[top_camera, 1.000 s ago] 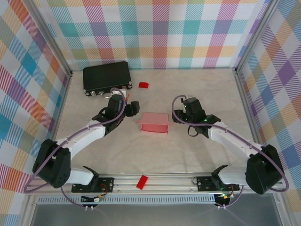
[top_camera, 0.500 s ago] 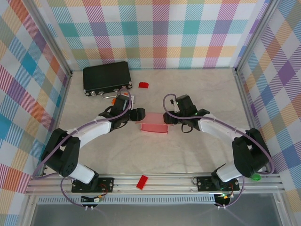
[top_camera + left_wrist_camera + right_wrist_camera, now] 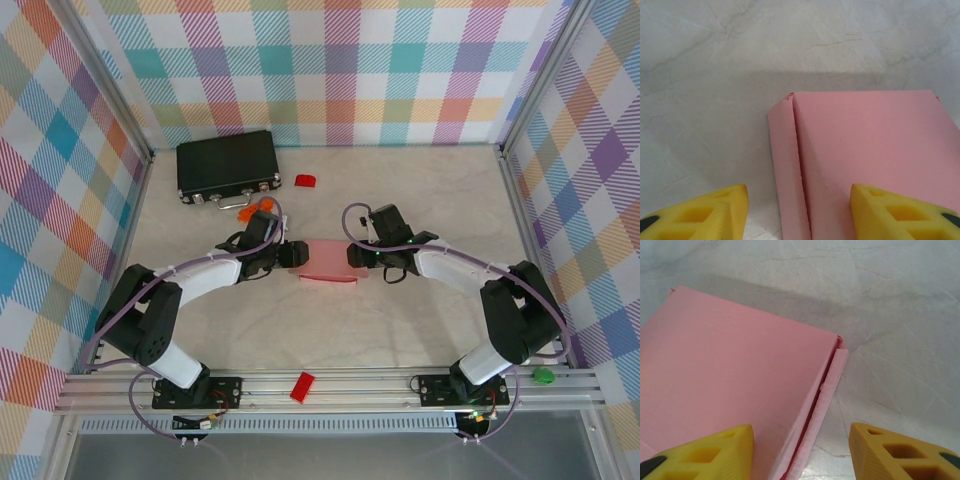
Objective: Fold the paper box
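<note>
Left tool, right tool low, seemingly straddling paper box ends.

Closing in on the paper box from both sides, now straddling its ends with left claw and right claw, narrowing both slightly.

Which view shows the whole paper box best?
Top external: the paper box appears nearly whole, though small. Left wrist gives its left end and left flap close up; right wrist its right end and right flap.
</note>
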Available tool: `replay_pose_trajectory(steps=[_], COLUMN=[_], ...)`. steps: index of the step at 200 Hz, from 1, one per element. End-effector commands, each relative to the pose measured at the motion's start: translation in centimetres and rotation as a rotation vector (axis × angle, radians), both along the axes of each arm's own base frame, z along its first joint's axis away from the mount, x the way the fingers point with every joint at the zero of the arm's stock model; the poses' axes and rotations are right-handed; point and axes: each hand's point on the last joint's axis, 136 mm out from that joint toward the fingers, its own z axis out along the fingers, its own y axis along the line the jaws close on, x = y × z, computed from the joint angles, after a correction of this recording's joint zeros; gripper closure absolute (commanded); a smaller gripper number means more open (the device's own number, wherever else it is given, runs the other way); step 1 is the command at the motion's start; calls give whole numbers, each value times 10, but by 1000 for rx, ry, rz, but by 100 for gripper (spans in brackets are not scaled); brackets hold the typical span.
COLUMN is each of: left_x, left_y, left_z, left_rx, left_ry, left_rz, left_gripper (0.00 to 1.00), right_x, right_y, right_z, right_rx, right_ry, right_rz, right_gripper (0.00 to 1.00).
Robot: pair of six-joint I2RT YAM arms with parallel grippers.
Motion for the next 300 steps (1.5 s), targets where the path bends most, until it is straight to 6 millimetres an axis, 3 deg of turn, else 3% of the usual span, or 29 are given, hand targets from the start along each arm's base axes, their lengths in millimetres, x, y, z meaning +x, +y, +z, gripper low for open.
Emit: replay_pose_trajectory(steps=[1, 77, 186, 259, 300], left_x=[-6, -13, -36, -64, -75], left_y=[-3, -4, -9, -18, -26], left_z=[-11, -30, -44, -43, -38], left_rx=[-18, -19, -56, -92, -152], left_ry=[38, 82, 147, 194, 203], left_rz=[-5, 8, 56, 117, 136], left_gripper=[47, 55, 68, 64, 57], right_x=[0, -5, 0, 25, 39], right_y=[1, -1, 16, 43, 63], right_z=[-7, -26, -45, -52, -50], right_rx=[5, -28, -54, -77, -55], right_ry=[23, 65, 116, 115, 95], right_rz=[-12, -21, 43, 184, 267], right_gripper=[47, 50, 68, 71, 70])
